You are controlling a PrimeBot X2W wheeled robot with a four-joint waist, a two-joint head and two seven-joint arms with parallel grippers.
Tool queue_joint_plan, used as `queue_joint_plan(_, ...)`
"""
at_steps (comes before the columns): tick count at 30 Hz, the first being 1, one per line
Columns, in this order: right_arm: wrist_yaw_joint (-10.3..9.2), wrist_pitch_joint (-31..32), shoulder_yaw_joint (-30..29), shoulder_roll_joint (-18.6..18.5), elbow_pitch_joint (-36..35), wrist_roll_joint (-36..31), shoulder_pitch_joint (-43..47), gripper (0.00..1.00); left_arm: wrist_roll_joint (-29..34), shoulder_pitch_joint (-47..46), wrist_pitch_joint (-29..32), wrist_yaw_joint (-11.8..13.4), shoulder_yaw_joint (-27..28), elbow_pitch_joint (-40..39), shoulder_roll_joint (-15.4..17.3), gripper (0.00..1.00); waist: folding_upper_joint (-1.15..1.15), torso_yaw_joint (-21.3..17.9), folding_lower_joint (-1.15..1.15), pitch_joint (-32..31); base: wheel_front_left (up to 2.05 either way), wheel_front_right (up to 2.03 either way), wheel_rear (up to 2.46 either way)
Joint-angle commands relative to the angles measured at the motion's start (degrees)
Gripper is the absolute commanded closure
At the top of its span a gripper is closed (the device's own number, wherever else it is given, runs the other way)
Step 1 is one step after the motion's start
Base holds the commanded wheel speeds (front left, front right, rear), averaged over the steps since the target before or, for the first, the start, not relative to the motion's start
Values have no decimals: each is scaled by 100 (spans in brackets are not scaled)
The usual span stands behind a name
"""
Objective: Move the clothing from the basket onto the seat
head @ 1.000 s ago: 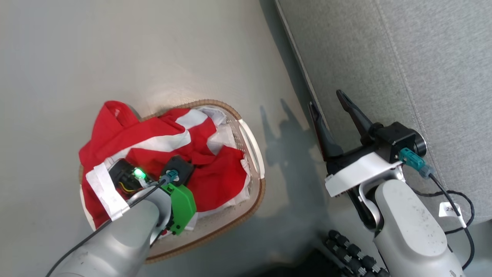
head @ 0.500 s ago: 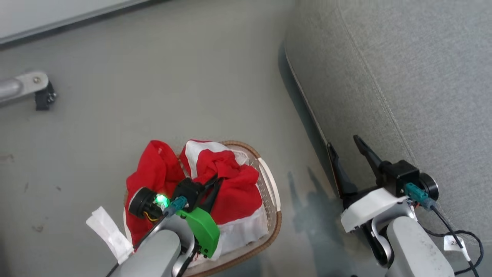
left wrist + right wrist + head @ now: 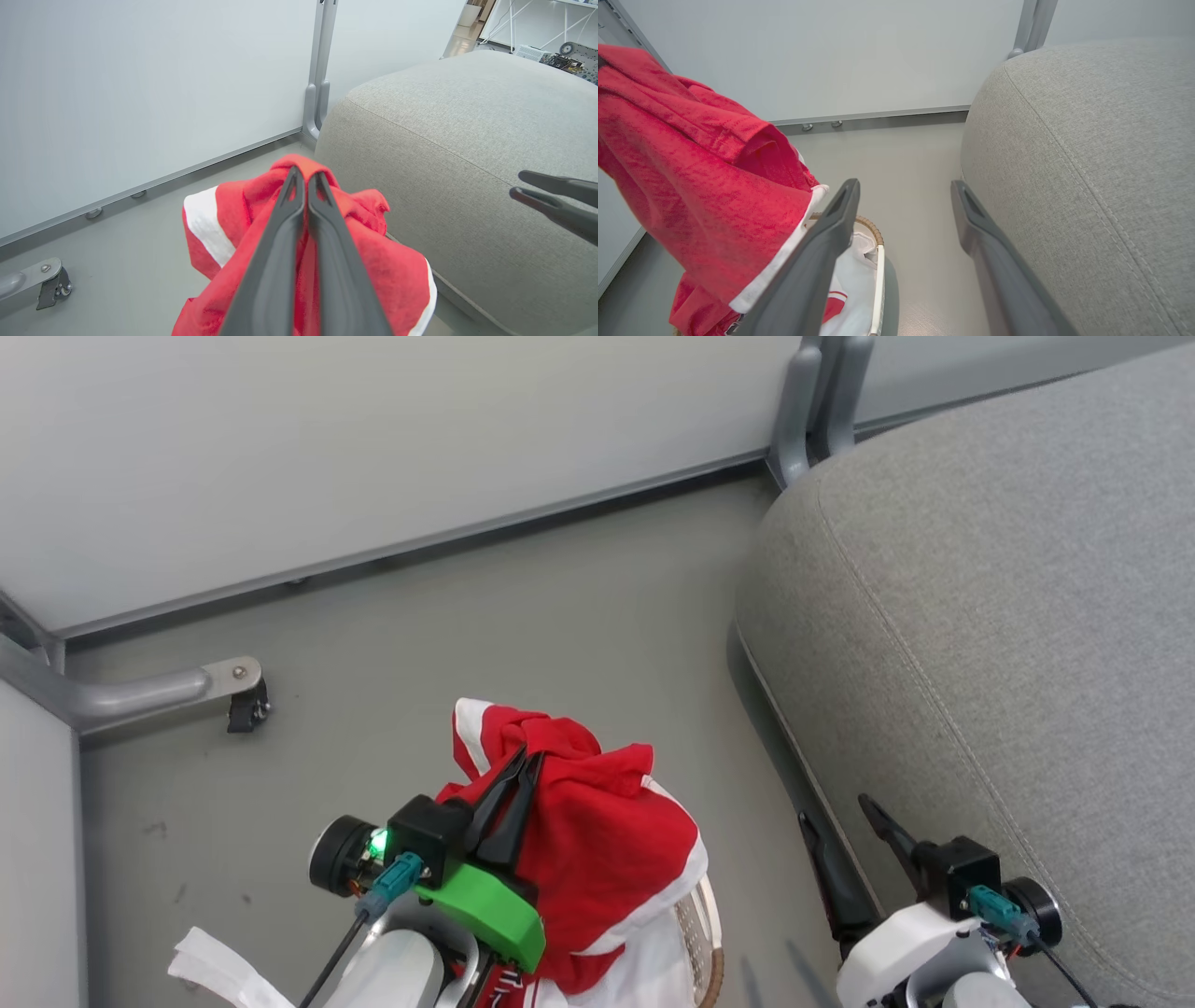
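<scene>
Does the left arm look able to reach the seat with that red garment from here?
Probably yes: its jaws hold the clothing up over the basket, and nothing stands between it and the seat.

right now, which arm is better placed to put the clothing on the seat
Left. The left jaws are shut on the clothing, held up above the basket, with the seat to its right. The right jaws stand open and empty by the seat's edge.

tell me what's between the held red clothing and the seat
In the head view: bare grey floor between clothing and seat, plus the open right tool by the seat's edge.
</scene>
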Motion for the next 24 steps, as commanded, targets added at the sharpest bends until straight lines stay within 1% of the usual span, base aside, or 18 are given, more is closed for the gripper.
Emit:
queue_joint_plan(1, -4, -12, 19, -24, 33, -13, 164, 0, 118, 88, -21, -26, 99, -161, -52, 100, 0, 268, 1, -561, 0, 0, 0)
queue_joint_plan(9, -4, -12, 225, -23, 160, -43, 434, 0, 266, 87, -21, -62, 538, -802, -213, 100, 0, 377, 1, -771, 0, 0, 0)
queue_joint_plan(12, -4, -12, 407, -22, 241, -40, 467, 0, 274, 25, -21, -67, 539, -932, -257, 100, 0, 439, 1, -797, 0, 0, 0)
queue_joint_plan(17, -4, -13, 1088, -48, 192, -192, 174, 0, 225, -92, -21, -69, 453, -1034, -278, 100, 0, 566, 1, -792, 0, 0, 0)
queue_joint_plan(21, -4, -12, 1789, -126, 3, -108, -239, 0, 192, -95, -21, -70, 383, -1036, -286, 100, 0, 632, 1, -782, 0, 0, 0)
queue_joint_plan(24, -4, -12, 2153, -166, -63, -21, -599, 0, 169, -102, -21, -70, 317, -1030, -290, 100, 0, 682, 1, -768, 0, 0, 0)
